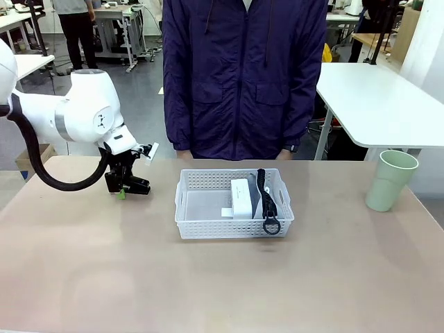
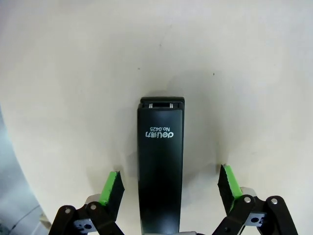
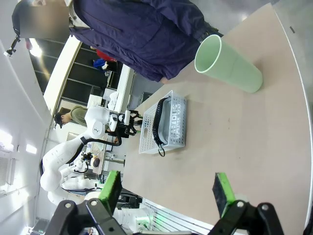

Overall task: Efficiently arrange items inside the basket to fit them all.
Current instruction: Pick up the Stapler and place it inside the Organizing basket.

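Left of the basket (image 1: 208,226), the left jaws stand spread either side of the black stapler (image 2: 160,147), ready to pinch; right jaws spread, empty.

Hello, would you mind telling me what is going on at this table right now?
The left gripper hangs low over the black stapler lying on the table, jaws open on either side of it. The white basket holds the small white box and the grey pouch, both toward its right side. The pale green cup stands outside the basket, off to the right. The right gripper is open and empty. A person stands at the far side.
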`<action>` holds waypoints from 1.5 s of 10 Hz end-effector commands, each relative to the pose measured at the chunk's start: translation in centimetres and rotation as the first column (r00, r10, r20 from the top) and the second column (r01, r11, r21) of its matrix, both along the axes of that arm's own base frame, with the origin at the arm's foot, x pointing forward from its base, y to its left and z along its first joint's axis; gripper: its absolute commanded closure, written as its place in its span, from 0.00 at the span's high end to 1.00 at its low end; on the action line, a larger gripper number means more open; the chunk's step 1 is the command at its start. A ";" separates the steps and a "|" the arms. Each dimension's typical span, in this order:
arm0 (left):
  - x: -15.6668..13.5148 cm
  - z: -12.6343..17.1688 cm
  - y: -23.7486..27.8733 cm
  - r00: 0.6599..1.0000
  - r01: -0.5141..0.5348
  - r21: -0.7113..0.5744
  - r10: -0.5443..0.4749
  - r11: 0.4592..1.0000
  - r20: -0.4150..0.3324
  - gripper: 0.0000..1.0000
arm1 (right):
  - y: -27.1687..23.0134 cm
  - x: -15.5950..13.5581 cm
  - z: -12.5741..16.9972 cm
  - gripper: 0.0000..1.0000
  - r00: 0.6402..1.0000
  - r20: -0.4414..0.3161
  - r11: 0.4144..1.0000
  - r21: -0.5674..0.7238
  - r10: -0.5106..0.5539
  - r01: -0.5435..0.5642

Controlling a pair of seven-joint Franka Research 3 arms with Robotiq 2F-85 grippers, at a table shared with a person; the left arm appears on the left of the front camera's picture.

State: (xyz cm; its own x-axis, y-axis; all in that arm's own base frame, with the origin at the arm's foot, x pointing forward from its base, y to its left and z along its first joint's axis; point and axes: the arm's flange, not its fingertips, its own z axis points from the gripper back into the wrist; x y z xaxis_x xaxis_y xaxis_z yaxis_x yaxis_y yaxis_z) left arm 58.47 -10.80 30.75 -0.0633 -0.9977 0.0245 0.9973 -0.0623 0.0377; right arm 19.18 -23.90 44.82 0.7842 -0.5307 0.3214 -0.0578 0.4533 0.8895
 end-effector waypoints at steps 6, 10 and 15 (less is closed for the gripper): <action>0.4 -0.9 -0.8 1.000 -0.006 0.021 0.006 1.000 -0.024 0.42 | -0.1 -0.1 -0.1 1.00 1.000 0.007 1.000 -0.012 0.007 -0.007; 0.3 -0.8 -1.0 1.000 -0.011 0.024 0.012 1.000 -0.022 0.18 | -0.1 -0.1 -0.1 1.00 1.000 0.007 1.000 -0.012 0.007 -0.007; -0.3 -0.2 -0.4 1.000 -0.018 0.005 0.018 1.000 -0.024 0.00 | -0.1 -0.1 -0.1 1.00 1.000 0.007 1.000 -0.012 0.007 -0.007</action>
